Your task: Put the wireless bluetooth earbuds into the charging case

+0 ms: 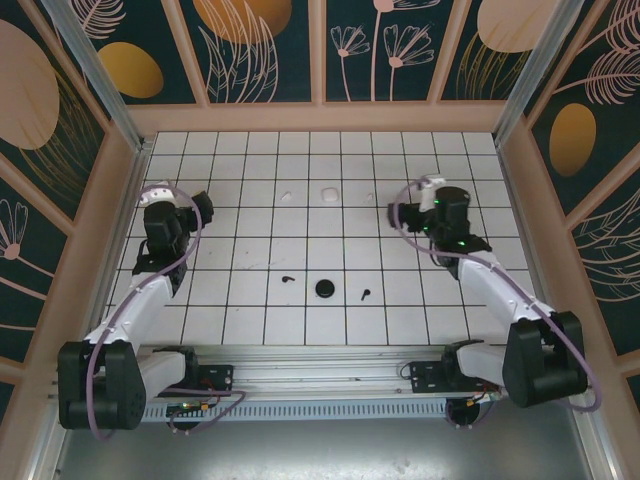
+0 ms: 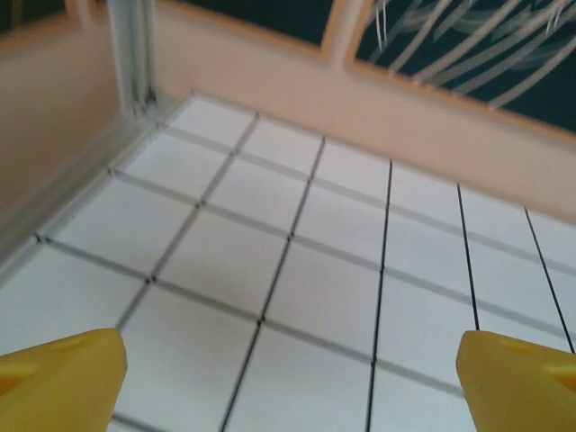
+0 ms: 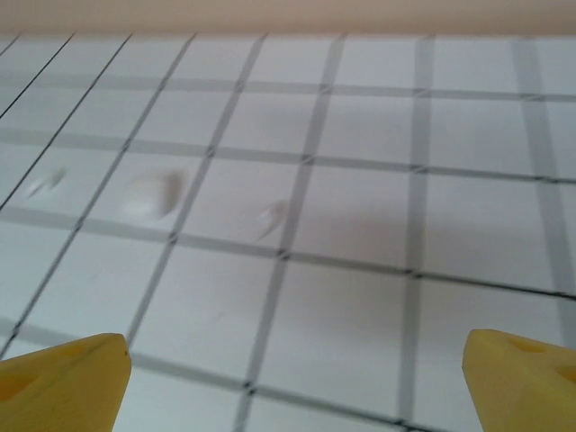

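My left gripper (image 2: pixel 288 382) and right gripper (image 3: pixel 297 382) both stand wide, holding nothing. Ahead of the right one, blurred, what I take for white earbuds (image 3: pixel 270 217) flank a white case (image 3: pixel 151 195). Black earbuds (image 1: pixel 287 277) flank a round black case (image 1: pixel 325 288), well apart from both grippers.

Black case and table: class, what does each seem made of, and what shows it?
Black case: likely plastic, a dark round shell; finish too small to judge. Table: white tile-patterned surface with dark grid lines and a faint sheen; possibly laminate.
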Motion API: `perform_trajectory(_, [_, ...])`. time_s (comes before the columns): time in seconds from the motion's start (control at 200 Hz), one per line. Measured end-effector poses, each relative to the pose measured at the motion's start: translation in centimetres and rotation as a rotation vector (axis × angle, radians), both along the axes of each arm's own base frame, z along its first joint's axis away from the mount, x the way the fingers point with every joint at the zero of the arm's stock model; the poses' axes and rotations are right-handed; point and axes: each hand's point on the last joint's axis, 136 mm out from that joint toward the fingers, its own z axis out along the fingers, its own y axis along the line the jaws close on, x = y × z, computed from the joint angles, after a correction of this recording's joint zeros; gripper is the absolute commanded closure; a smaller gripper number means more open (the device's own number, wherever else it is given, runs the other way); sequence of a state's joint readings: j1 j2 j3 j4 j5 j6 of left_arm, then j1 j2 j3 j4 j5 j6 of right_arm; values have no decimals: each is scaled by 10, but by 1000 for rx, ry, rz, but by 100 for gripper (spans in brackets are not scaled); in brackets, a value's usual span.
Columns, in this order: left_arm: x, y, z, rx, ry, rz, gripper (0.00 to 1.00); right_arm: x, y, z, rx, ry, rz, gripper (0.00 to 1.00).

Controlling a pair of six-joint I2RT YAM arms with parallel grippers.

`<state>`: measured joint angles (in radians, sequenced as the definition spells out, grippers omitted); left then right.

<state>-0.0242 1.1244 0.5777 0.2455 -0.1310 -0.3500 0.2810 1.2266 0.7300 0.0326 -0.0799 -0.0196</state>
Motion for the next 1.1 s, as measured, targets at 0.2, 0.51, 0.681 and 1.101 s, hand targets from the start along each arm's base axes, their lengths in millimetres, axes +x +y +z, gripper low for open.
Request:
perform_trajectory(0.2, [-36, -27, -44, -178, 193, -88, 11, -71, 102, -56, -130, 226, 399, 6])
perform_trajectory(0.51, [-89, -115, -58, -411, 273, -355, 41, -137, 149, -87, -275, 327, 660, 10])
perform_trajectory(0.681, [-100, -128, -48, -478, 257, -400, 45, -140, 157, -118, -373, 404, 682, 13])
perform_trajectory(1.101, [-120, -141, -72, -546, 332, -461, 41, -141, 181, -148, -512, 445, 724, 17])
